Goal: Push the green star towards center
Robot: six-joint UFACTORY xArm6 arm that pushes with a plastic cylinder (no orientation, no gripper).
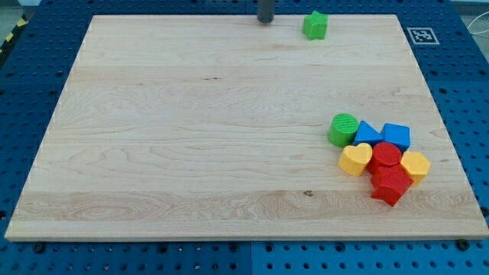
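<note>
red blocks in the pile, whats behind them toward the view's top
Directly above the two red blocks sit the blue triangle and the blue block, touching them. The red blocks cover parts of the blue pair's lower edges, so those parts cannot be seen.

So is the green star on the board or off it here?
On the board. The green star sits on the wood near the board top edge, apart from my tip to its left.
</note>
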